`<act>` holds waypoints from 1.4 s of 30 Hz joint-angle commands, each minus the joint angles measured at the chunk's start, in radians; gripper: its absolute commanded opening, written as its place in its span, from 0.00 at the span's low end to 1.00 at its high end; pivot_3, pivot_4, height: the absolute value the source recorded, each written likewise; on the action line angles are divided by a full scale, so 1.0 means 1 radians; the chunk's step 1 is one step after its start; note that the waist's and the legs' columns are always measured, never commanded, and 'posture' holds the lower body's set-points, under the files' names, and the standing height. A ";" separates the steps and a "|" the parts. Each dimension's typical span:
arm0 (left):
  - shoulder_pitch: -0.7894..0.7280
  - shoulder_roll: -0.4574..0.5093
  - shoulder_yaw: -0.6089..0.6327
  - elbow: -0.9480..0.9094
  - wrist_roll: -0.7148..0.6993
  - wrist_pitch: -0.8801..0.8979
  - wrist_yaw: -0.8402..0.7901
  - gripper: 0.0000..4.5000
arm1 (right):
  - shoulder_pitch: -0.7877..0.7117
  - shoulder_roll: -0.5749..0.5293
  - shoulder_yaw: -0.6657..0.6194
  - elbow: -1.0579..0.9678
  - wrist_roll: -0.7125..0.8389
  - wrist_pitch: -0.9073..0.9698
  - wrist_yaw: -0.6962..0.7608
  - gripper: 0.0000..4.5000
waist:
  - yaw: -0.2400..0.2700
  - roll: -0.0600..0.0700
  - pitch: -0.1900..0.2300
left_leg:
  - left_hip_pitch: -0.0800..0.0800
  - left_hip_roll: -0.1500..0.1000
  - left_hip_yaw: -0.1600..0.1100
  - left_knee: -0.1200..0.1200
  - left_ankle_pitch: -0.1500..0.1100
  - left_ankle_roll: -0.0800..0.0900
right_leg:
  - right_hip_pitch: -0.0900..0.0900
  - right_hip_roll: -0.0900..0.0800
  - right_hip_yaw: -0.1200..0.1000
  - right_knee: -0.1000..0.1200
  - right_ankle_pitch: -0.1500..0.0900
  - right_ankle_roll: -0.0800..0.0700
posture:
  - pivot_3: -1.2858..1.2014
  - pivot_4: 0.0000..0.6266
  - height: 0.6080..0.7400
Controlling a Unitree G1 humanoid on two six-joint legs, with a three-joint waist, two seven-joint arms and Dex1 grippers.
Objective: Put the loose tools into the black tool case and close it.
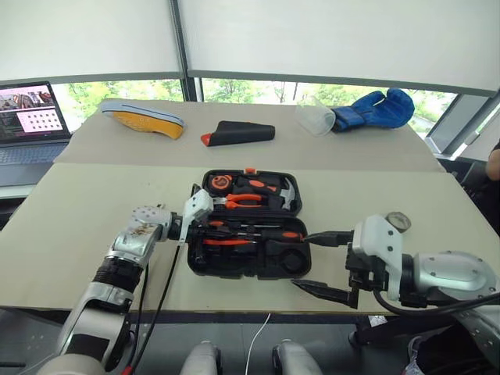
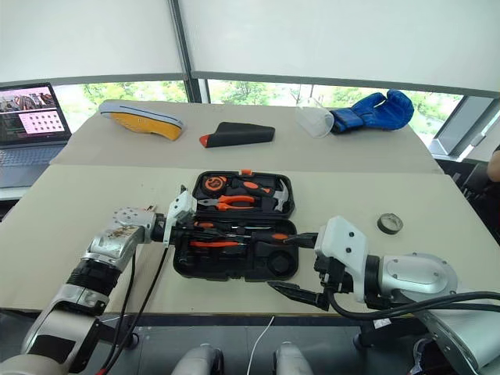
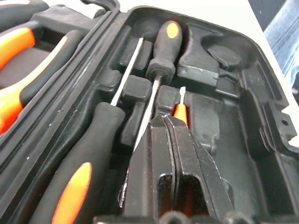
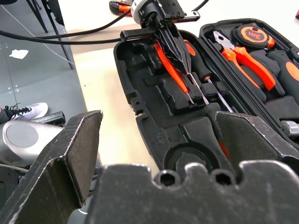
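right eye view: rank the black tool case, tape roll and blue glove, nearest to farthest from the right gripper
1. black tool case: open, just left of the right gripper, whose jaws stand wide.
2. tape roll: on the table, right and beyond.
3. blue glove: far table, by the window.

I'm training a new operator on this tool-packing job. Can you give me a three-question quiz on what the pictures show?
1. True or false: the black tool case lies open on the table.
2. Which gripper is shut, its tips down in the case beside the slim orange tool? A) left gripper B) right gripper
3. Fill in: the small dark tape roll lies on the table, ____ the case.

Key: 1 true. 2 A; the right gripper hangs open at the case's near corner. 3 outside, off to the robot's right.
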 commanded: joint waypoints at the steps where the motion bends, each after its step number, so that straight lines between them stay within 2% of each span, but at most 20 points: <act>1: 0.073 0.034 -0.026 0.023 0.048 -0.071 -0.019 0.02 | 0.006 -0.008 -0.039 -0.039 0.005 -0.017 -0.007 1.00 | -0.001 0.000 0.000 | 0.000 0.000 0.000 0.000 0.000 0.000 | 0.000 0.000 0.000 0.000 0.000 0.000 | 0.52 0.24 0.95; 5: 0.132 0.060 -0.021 0.006 0.054 -0.122 -0.011 0.02 | 0.013 -0.010 -0.050 -0.046 0.014 -0.012 -0.012 1.00 | -0.008 0.003 -0.003 | 0.003 0.001 0.001 -0.001 0.000 0.000 | 0.001 0.000 0.001 0.000 0.000 0.000 | 0.52 0.24 0.95; 12: 0.090 0.038 0.025 -0.008 0.012 -0.080 0.039 0.02 | -0.001 -0.016 -0.046 -0.040 0.024 -0.009 -0.005 1.00 | -0.008 0.006 -0.005 | 0.009 0.002 0.001 -0.002 0.000 0.000 | 0.004 0.001 0.002 0.002 -0.002 -0.005 | 0.52 0.24 0.95; 18: 0.123 0.089 0.100 -0.222 -0.092 0.093 0.059 0.02 | -0.049 -0.013 -0.014 -0.009 0.013 -0.025 0.024 1.00 | -0.013 0.005 -0.004 | 0.005 0.002 0.001 -0.002 0.000 0.000 | 0.000 0.002 0.002 0.002 0.000 -0.002 | 0.52 0.24 0.95; 22: 0.207 0.177 0.220 -0.397 -0.177 0.246 0.125 0.02 | -0.139 -0.004 0.026 0.048 0.004 -0.044 0.064 1.00 | -0.019 0.002 -0.003 | 0.001 0.003 0.001 -0.002 0.000 0.000 | -0.003 0.003 0.002 0.001 0.000 -0.002 | 0.52 0.24 0.95; 25: 0.341 0.252 0.392 -0.466 -0.218 0.334 0.215 0.19 | -0.229 0.024 0.069 0.115 0.014 -0.051 0.101 1.00 | -0.028 0.002 -0.002 | 0.001 0.004 0.000 -0.002 0.000 0.000 | -0.003 0.003 0.002 0.000 0.000 -0.002 | 0.52 0.24 0.95; 28: 0.536 0.313 0.597 -0.489 -0.214 0.340 0.272 0.44 | -0.299 0.059 0.116 0.170 0.009 -0.071 0.142 1.00 | -0.036 0.000 -0.001 | 0.003 0.007 0.001 -0.005 0.000 0.000 | -0.003 0.003 0.002 0.000 0.000 -0.003 | 0.52 0.24 0.95; 32: 0.706 0.351 0.766 -0.486 -0.213 0.339 0.307 0.77 | -0.345 0.085 0.162 0.216 -0.018 -0.099 0.188 1.00 | -0.021 -0.002 0.000 | 0.003 0.009 0.002 -0.006 0.000 0.000 | -0.004 0.003 -0.001 0.000 -0.002 -0.005 | 0.52 0.24 0.95; 33: 0.731 0.356 0.793 -0.482 -0.211 0.330 0.313 0.83 | -0.353 0.090 0.170 0.225 -0.023 -0.105 0.197 1.00 | -0.015 -0.003 0.001 | 0.003 0.009 0.002 -0.006 0.000 0.000 | -0.004 0.002 -0.001 0.000 -0.003 -0.007 | 0.52 0.24 0.95; 34: 0.756 0.362 0.808 -0.476 -0.204 0.317 0.312 0.94 | -0.359 0.094 0.177 0.234 -0.029 -0.110 0.204 1.00 | -0.009 -0.003 0.001 | 0.003 0.010 0.002 -0.006 0.000 -0.001 | -0.004 0.001 -0.003 0.000 -0.005 -0.011 | 0.52 0.24 0.95; 35: 0.775 0.367 0.815 -0.468 -0.195 0.301 0.312 0.99 | -0.366 0.099 0.185 0.242 -0.035 -0.114 0.210 1.00 | -0.002 -0.003 0.001 | 0.003 0.010 0.002 -0.006 0.000 -0.001 | -0.004 -0.001 -0.003 0.000 -0.006 -0.012 | 0.52 0.24 0.95; 38: 0.780 0.381 0.780 -0.471 -0.186 0.305 0.319 0.99 | -0.379 0.115 0.209 0.263 -0.057 -0.125 0.226 1.00 | 0.008 -0.003 0.001 | 0.003 0.009 0.005 -0.006 0.000 -0.001 | -0.004 -0.003 -0.004 -0.002 -0.006 -0.013 | 0.52 0.24 0.95; 42: 0.674 0.408 0.677 -0.492 -0.192 0.360 0.338 0.99 | -0.379 0.121 0.215 0.259 -0.065 -0.122 0.229 1.00 | 0.019 -0.003 0.001 | 0.001 0.010 0.006 -0.006 0.000 -0.001 | -0.005 -0.004 -0.004 -0.002 -0.003 -0.017 | 0.52 0.24 0.95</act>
